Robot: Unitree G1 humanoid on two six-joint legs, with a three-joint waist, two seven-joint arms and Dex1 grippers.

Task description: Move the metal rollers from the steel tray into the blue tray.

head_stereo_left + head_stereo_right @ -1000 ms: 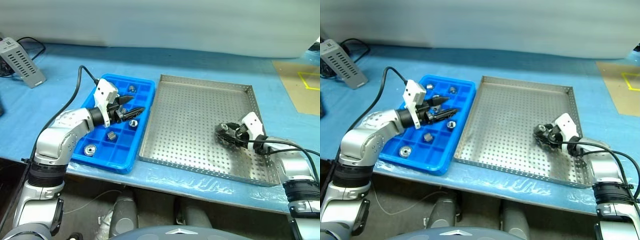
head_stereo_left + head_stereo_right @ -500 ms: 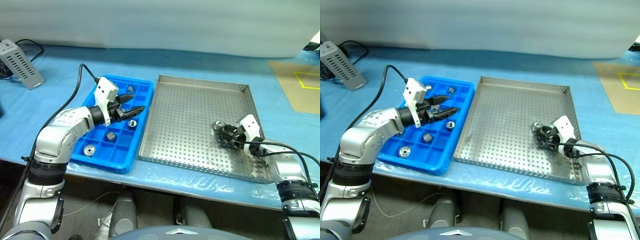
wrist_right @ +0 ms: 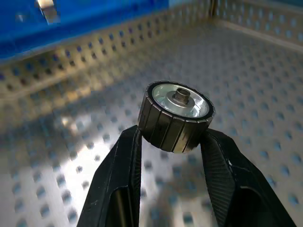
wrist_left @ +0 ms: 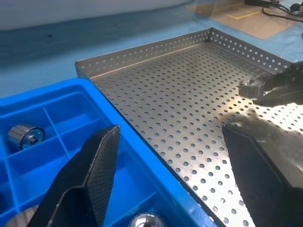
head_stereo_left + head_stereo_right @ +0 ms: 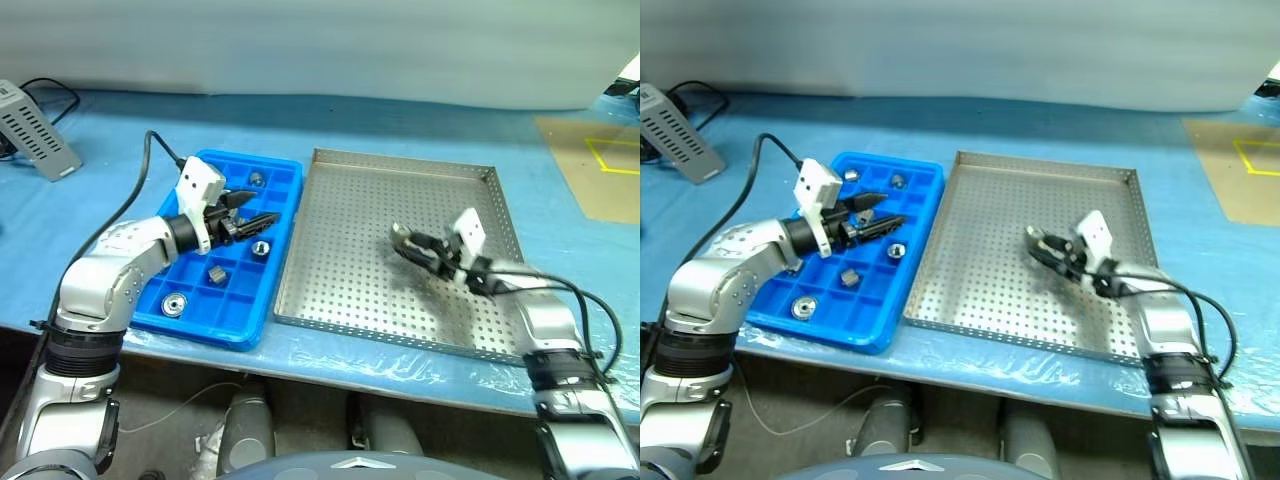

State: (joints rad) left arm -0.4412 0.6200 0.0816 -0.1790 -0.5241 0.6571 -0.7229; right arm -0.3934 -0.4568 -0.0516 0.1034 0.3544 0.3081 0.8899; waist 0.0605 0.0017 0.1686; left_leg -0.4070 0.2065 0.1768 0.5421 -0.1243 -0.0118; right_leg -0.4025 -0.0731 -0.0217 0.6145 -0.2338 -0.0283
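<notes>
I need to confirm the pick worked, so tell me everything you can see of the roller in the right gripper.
The roller is a short, thick metal cylinder with a dark grooved side wall, a bright silver recessed face and a small hub at its centre. The right gripper is shut on it, one black finger pressed against each side. It hangs clear above the perforated floor of the steel tray, touching nothing else, its face tilted up toward the wrist camera.

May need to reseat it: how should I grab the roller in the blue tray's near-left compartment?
Grip the roller across its round side wall, coming straight down from above. It appears to lie flat, holed face up, and the blue tray has compartment walls that block a sideways approach. The open left gripper hovers nearest.
</notes>
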